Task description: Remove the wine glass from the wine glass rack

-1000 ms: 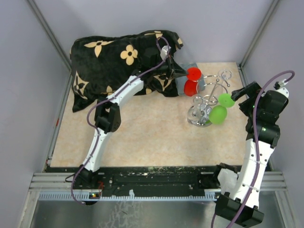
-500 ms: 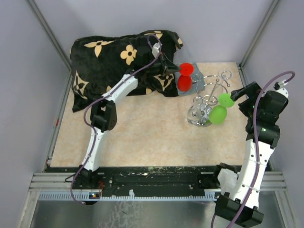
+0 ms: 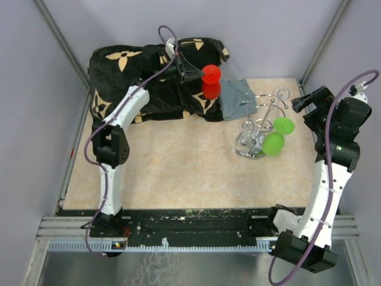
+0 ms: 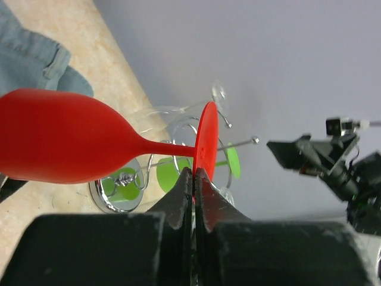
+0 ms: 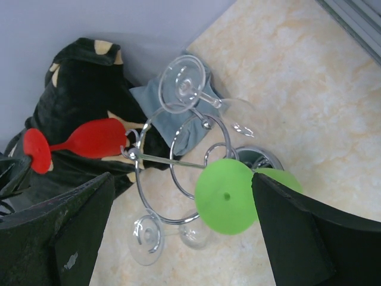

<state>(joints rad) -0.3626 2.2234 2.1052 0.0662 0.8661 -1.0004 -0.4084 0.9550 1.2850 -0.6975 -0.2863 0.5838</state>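
Note:
The red wine glass is off the rack and in the air over the black pillow. My left gripper is shut on the edge of its round foot, and the bowl hangs down below it. The silver wine glass rack stands at the right. A green wine glass hangs from it, and so do clear glasses. My right gripper is open just right of the rack, with the green glass's foot in front of its fingers.
A black pillow with tan flowers fills the back left. A grey cloth lies between the pillow and the rack. Grey walls close in the back and both sides.
My left arm has carried the red glass up and to the left, away from the rack and over the pillow. The right gripper has drawn back a little from the rack, still open.

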